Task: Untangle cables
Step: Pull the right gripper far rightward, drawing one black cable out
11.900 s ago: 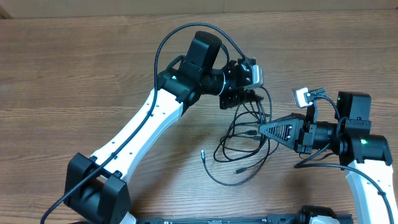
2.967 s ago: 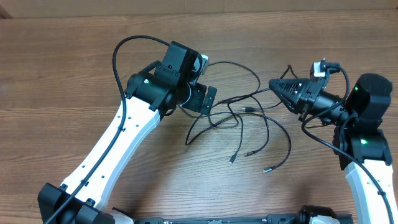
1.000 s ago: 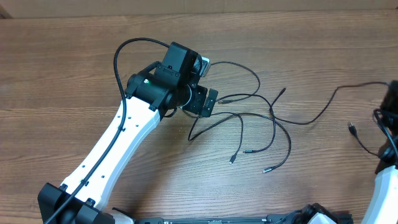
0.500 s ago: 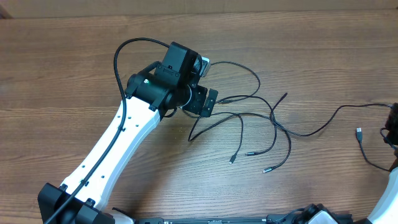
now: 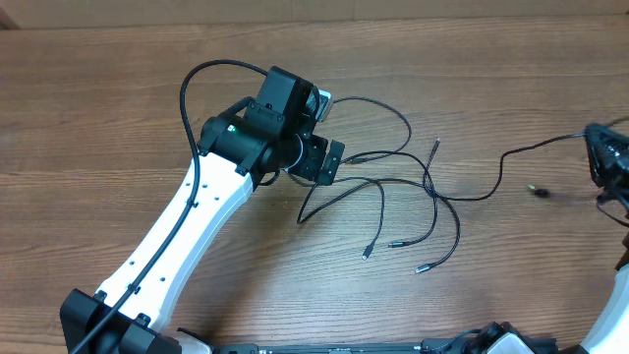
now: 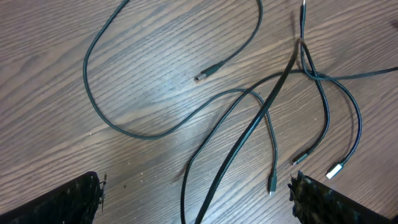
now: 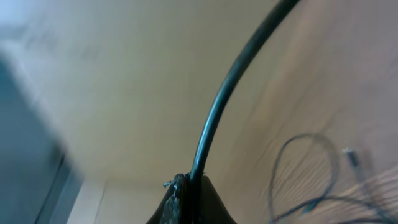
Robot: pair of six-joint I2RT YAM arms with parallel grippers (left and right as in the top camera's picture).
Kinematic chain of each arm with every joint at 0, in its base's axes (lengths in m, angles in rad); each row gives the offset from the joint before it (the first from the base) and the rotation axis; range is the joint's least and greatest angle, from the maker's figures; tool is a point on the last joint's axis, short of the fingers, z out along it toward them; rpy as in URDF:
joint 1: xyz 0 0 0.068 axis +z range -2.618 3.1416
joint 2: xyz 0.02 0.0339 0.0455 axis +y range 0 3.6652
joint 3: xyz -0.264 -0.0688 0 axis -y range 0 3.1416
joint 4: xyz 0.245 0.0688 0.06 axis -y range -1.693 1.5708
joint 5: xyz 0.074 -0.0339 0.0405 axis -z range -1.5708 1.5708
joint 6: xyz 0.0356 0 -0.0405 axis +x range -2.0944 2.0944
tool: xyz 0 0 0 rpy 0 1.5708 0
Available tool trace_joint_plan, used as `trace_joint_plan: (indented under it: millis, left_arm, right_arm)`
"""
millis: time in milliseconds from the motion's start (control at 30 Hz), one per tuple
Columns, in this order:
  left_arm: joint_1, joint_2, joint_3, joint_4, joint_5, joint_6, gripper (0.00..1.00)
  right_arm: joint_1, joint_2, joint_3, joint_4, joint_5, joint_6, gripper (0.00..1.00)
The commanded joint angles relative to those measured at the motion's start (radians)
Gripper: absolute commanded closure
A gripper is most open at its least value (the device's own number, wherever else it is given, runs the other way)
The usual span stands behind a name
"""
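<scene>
Several thin black cables (image 5: 381, 183) lie loosely crossed on the wooden table (image 5: 118, 118), plugs pointing outward. My left gripper (image 5: 325, 161) hovers at their left edge, open. In the left wrist view its fingertips (image 6: 59, 200) stand far apart at the bottom corners, with two cable strands (image 6: 249, 127) running between them, untouched. My right gripper (image 5: 598, 144) is at the far right edge, shut on one cable (image 5: 521, 151) that stretches from the pile towards it. The right wrist view shows that cable (image 7: 227, 99) rising out of the shut gripper (image 7: 190, 194); the picture is blurred.
A loose plug (image 5: 538, 190) of the pulled cable shows blurred near the right gripper. The left arm's white links (image 5: 187, 236) cross the table's lower left. The thick black arm cable (image 5: 201, 74) loops above the left wrist.
The right gripper has moved out to the far right edge, dragging its cable. That cable's far end shifted slightly. The left arm has moved left and lower.
</scene>
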Motion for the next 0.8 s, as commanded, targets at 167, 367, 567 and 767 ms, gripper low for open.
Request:
trace_joint_plan:
  millis: [167, 367, 567, 767]
  left_arm:
    - [0.005, 0.007, 0.01, 0.001, 0.011, -0.006, 0.01]
    - [0.005, 0.007, 0.01, 0.001, 0.011, -0.006, 0.0]
    - [0.005, 0.007, 0.01, 0.001, 0.011, -0.006, 0.0]
    - [0.005, 0.007, 0.01, 0.001, 0.011, -0.006, 0.0]
  right_arm:
    - [0.0, -0.01, 0.007, 0.139, -0.298, 0.023, 0.96]
    - [0.0, -0.01, 0.007, 0.419, -0.298, 0.293, 0.96]
    - [0.0, -0.01, 0.007, 0.915, -0.286, 0.731, 0.96]
    - [-0.002, -0.01, 0.007, 1.143, -0.236, 0.907, 0.96]
